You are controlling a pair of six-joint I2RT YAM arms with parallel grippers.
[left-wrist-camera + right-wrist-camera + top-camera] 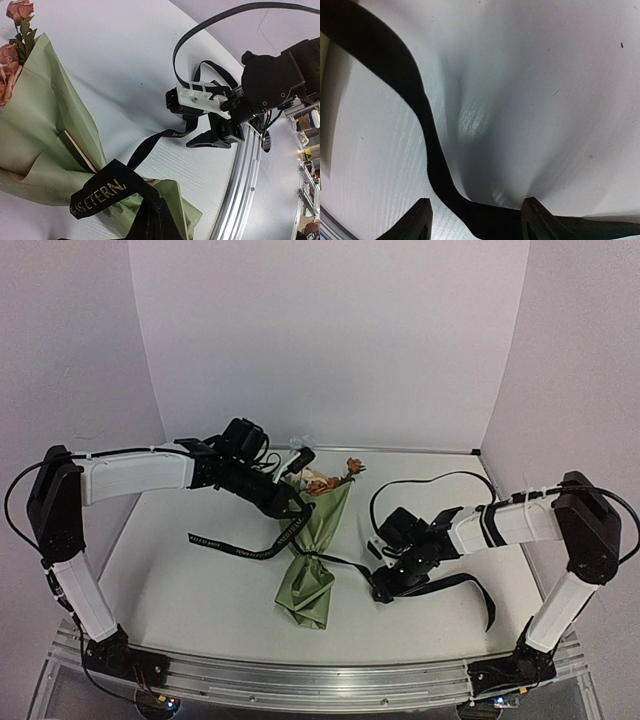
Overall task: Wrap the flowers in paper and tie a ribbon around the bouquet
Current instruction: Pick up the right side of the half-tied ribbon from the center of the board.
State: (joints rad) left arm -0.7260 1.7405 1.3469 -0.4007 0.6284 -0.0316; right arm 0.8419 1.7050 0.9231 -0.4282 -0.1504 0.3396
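Seen from above: bouquet [312, 545] flat on the desk [190, 590] at mid-frame, blooms toward the top, black ribbon [230, 546] cinched round its waist, one tail trailing left, another running right to the right jaws at right of centre. Left jaws just beside the bouquet's upper left, shut on a raised strand of ribbon. Lettering on the left tail too small to read here. Likely trouble: with only one end held taut, cinch apt to slacken and the cone to spring open; a hard pull from the left apt to drag or roll the whole bundle. Seen from the left wrist: olive paper [45, 125] at left, rust and pink flowers [9, 52] poking out at upper left, ribbon looped over the closed left jaws at bottom centre, pale gold letters legible as "S ETERN", the rest folded out of sight. Right jaws at right of frame, parted, a strand leading toward them. Seen from the right wrist: jaws wide apart at the bottom edge, gripping nothing, ribbon lying slack on the desk between them. Risk of snagging that strand on a jaw in lifting and tugging the cinch askew. No writing visible.
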